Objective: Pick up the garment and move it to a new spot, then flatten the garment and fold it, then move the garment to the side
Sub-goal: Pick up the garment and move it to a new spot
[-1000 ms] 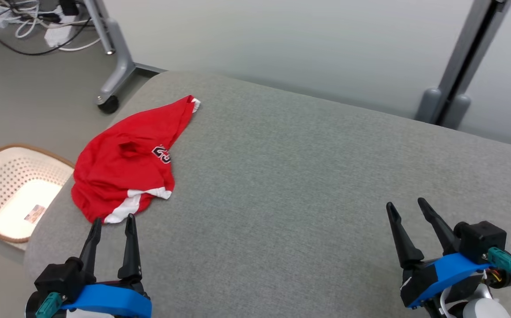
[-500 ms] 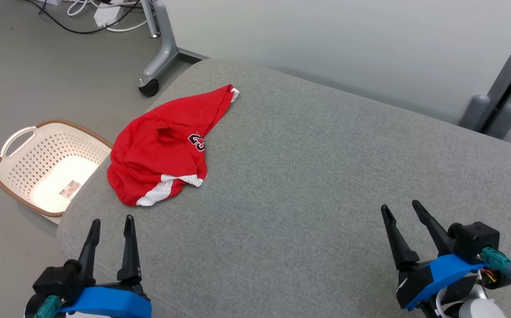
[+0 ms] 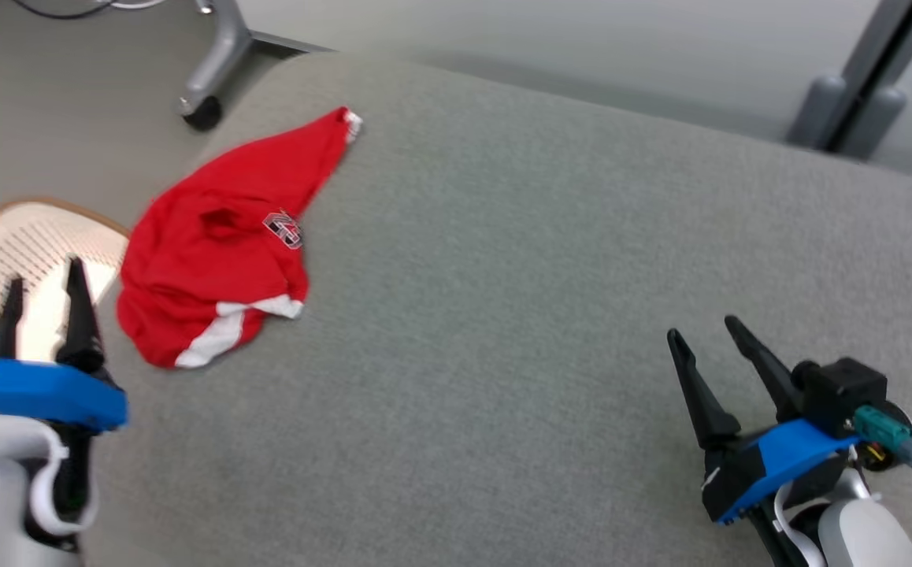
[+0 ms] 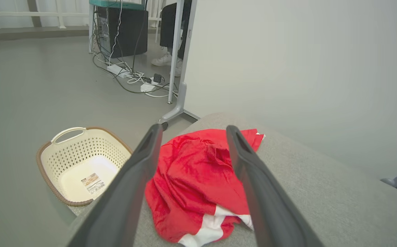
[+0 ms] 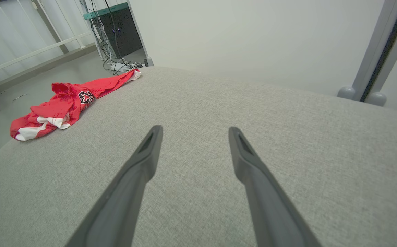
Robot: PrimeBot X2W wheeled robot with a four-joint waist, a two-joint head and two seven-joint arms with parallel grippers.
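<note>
Garment (image 3: 212,252) lies crumpled at bench (image 3: 503,276) left edge, with basket (image 3: 7,236) on the floor just beside. Bare grey lies to its right. Left gripper (image 3: 42,274) and right gripper (image 3: 702,327) are spread wide, empty. Left wrist view adds floor cables (image 4: 133,75).

I take this for a lab: loose cables (image 4: 131,74) and a computer tower (image 4: 123,32) on bare grey floor (image 4: 30,85) at my eleven o'clock, a wheeled partition (image 4: 287,68) at twelve.
</note>
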